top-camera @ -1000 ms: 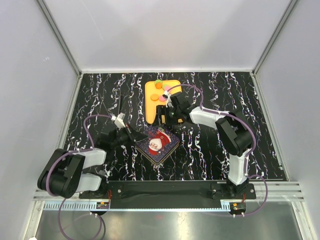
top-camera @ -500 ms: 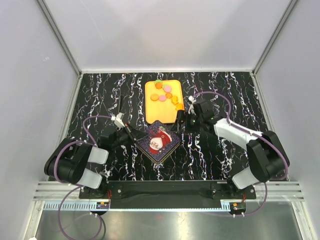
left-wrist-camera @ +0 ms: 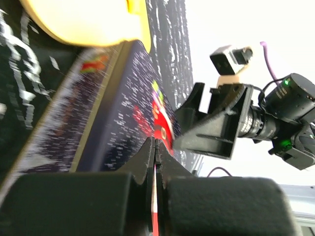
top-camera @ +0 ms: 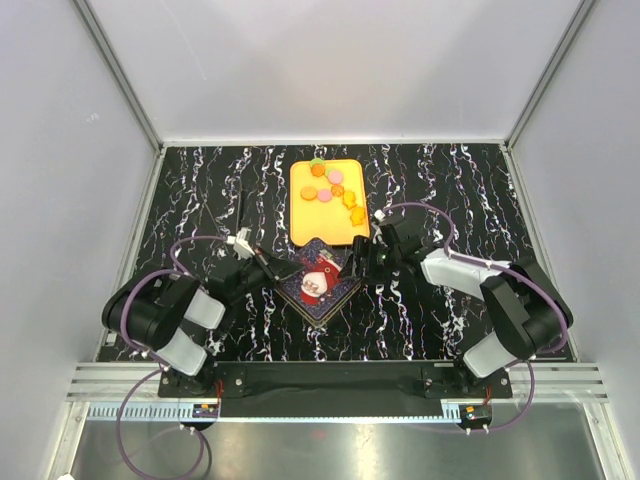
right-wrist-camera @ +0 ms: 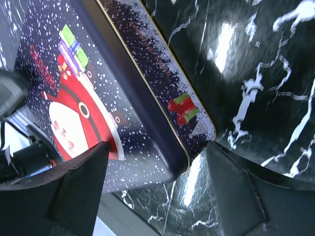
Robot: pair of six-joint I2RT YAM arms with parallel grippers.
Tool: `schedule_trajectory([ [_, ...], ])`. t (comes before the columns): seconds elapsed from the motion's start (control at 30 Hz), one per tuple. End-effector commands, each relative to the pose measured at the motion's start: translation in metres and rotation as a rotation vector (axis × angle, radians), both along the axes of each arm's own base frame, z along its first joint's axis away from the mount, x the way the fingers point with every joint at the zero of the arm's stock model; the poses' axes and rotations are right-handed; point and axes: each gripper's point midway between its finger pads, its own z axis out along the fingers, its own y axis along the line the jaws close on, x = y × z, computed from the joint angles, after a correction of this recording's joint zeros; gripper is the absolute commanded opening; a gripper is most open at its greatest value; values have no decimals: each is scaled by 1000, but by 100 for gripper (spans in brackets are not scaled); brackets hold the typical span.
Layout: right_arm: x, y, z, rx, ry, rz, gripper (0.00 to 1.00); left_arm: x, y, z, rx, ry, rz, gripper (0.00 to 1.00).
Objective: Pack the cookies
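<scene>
Several small round cookies, orange, pink, green and yellow, lie on a yellow tray at the back. The dark blue tin with a Santa lid sits closed in front of it. My left gripper is shut, its tips against the tin's left edge; in the left wrist view they rest over the lid. My right gripper is open and straddles the tin's right corner: one finger lies over the lid, the other beside the tin over the table.
The table is black marble with white veins, with grey walls on three sides. The tray's near edge almost touches the tin's back corner. The right gripper and its camera show across the tin in the left wrist view.
My right gripper has moved from over the tray's near right part down to the tin's right corner. My left gripper has crept closer to the tin's left edge.
</scene>
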Motion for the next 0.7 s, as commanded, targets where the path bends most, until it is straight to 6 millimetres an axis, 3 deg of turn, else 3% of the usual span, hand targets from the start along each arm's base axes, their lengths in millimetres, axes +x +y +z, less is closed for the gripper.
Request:
schedule_trajectory([
  [0.0,17,16,3,33,-42,-9,80,-79,39,-133,344,450,41,0],
  [0.17,33,6,2,-35,-47,-23,59,-84,31,-133,346,464,21,0],
  [0.3,44,-2,5,-70,-72,-34,61,-82,19,-117,299,422,-35,0],
  [0.4,44,-8,5,-83,-75,-37,61,-67,6,-86,255,310,-80,0],
  [0.47,43,-11,7,-85,-84,-38,61,-52,-5,-51,203,180,-110,0],
  [0.53,43,-14,7,-90,-88,-36,61,-49,-9,-35,188,137,-139,0],
  [0.57,42,-16,7,-95,-86,-37,60,-40,-13,-14,171,76,-140,0],
  [0.63,43,-16,10,-96,-94,-31,60,-39,-7,-11,238,75,-135,0],
  [0.67,42,-16,10,-101,-94,-31,60,-28,-8,17,236,-7,-117,0],
])
